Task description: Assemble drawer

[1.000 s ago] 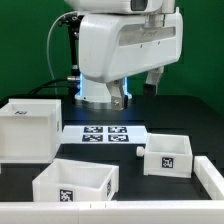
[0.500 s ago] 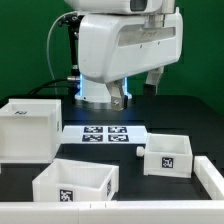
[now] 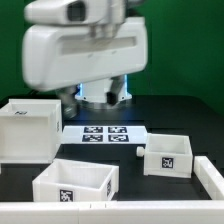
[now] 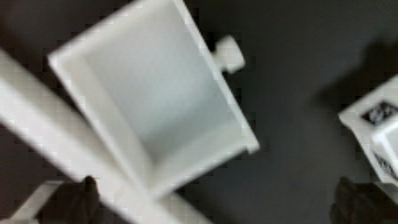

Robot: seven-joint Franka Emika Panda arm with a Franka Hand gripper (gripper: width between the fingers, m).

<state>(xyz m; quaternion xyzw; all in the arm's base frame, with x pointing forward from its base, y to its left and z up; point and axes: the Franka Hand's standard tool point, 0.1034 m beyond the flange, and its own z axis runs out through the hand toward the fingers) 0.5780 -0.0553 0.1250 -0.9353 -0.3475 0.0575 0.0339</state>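
The arm [image 3: 85, 50] hangs high over the black table [image 3: 170, 110], and its bulky white body fills the top of the exterior view. The wrist view is blurred, but the gripper [image 4: 228, 203] is plainly spread wide. One dark finger [image 4: 71, 200] and its twin stand far apart with white edges and bare table between them, grasping nothing.

Beyond the fingertips lies an open-top tray [image 4: 151, 100], skewed to the line of the fingers. Its knob [image 4: 228, 52] sits on the wall that faces the open table. The tray's nearest corner comes close to one finger but stays apart from it. On that same finger's side a long white edge [image 4: 32, 110] runs just beside the tray; I cannot tell whether they touch. On the other finger's side there is free dark table, then a tagged white piece [image 4: 377, 120], well apart from the tray.

In the exterior view the drawer parts lie spread out with room between them:
- The casing [image 3: 28, 128] is at the exterior view's left.
- The marker board [image 3: 105, 135] is in the middle.
- A small knobbed tray [image 3: 167, 157] is at the exterior view's right.
- A front tray [image 3: 78, 183] is nearest the camera.
- A white side part [image 3: 210, 178] is at the right border.
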